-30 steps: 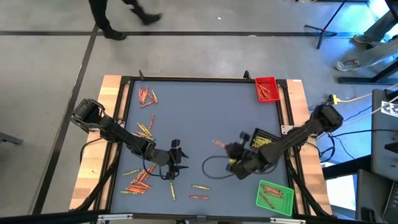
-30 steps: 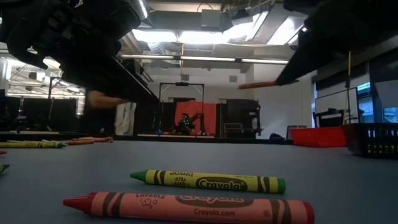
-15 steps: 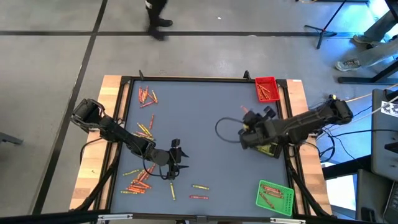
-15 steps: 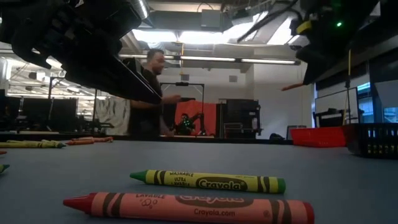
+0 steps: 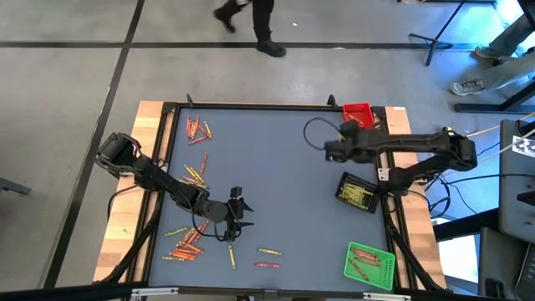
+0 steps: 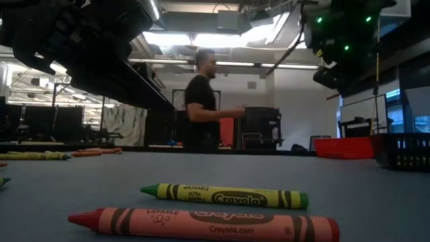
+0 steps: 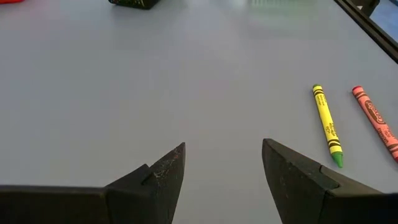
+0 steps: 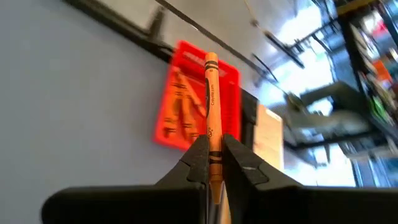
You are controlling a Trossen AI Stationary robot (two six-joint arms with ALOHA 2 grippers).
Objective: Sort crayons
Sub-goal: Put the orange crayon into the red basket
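Many red, orange and yellow crayons lie flat on the blue-grey table in clusters at the far left (image 5: pixel 197 130), at the left (image 5: pixel 194 174) and at the near left (image 5: pixel 185 242). My left gripper (image 5: pixel 236 209) is open and low over bare table; between its fingers (image 7: pixel 224 174) nothing shows. A yellow crayon (image 7: pixel 327 124) and a red crayon (image 7: pixel 375 121) lie beside it. My right gripper (image 5: pixel 343 134) is shut on an orange crayon (image 8: pixel 212 99), up in the air beside the red tray (image 5: pixel 358 119). My right gripper pinches the orange crayon's rear part (image 8: pixel 214 155) between its two fingers. The crayon lies along the fingers and sticks out well past their tips. It is lifted clear of the table, and its free end (image 8: pixel 211 59) points at the red tray (image 8: pixel 186 106).
A black tray (image 5: pixel 358 192) stands at the right and a green tray (image 5: pixel 369 263) with crayons at the near right. A few single crayons (image 5: pixel 267 251) lie near the front edge. A person (image 6: pixel 201 111) walks beyond the table's far edge.
My right gripper has gone from the table's middle right toward the far right, up to the red tray, turning as it went and keeping the orange crayon clear of the table. The person has walked across behind the table.
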